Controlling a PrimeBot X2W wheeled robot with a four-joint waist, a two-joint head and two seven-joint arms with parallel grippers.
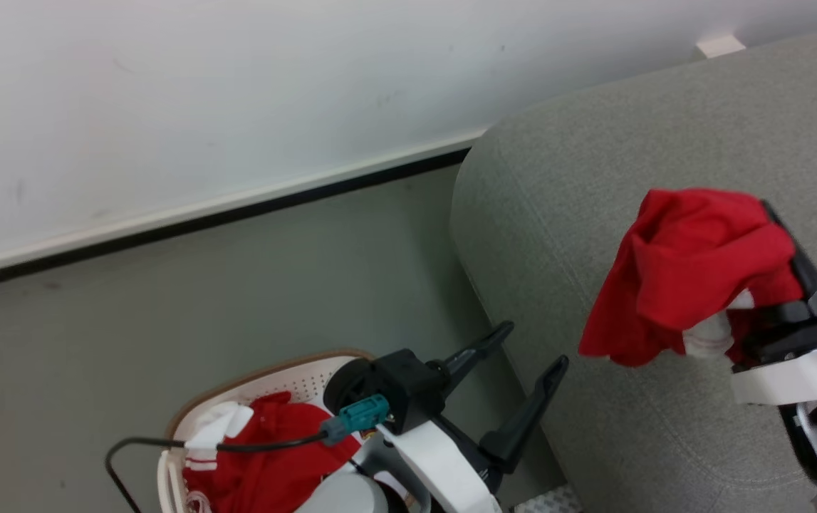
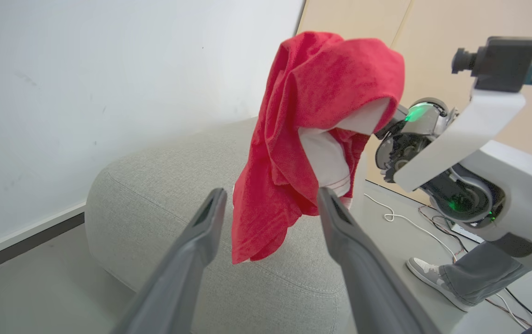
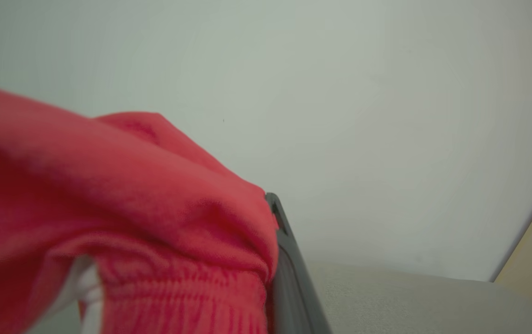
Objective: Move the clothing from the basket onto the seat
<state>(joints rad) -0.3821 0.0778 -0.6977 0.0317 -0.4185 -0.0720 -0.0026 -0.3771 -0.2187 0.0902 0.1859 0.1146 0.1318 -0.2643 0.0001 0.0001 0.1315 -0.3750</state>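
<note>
Beside the seat (image 1: 593,178), on its left, lay a strip of bare grey floor (image 1: 237,299) running back to a pale wall (image 1: 237,85) w/ a dark baseboard (image 1: 237,214). Basket (image 1: 273,377) sat at the head view's bottom edge, near the seat's rounded corner but apart from it, w/ more red-and-white fabric (image 1: 266,463) inside. A black cable (image 1: 273,443) w/ a teal plug (image 1: 358,417) ran over the basket from the L wrist. L wrist view caught, past the seat's far side, a person's shoe (image 2: 426,271) & grey trouser leg (image 2: 474,273), plus a white cord (image 2: 400,218) on the floor. Open cushion spread all round below the clothing (image 1: 686,271). R arm came in from the lower right, R gripper (image 1: 782,239) pointing up & left above the seat. Clothing was bunched over its fingers & hung above the cushion; couldn't tell if the lowest fold touched. One finger (image 3: 289,278) showed hard against the fabric in the R wrist view, other hidden; it looked clenched on the clothing. L gripper (image 1: 535,345) hovered over the gap btw basket & seat, released, fingers spread wide, aimed at the seat's corner.
</note>
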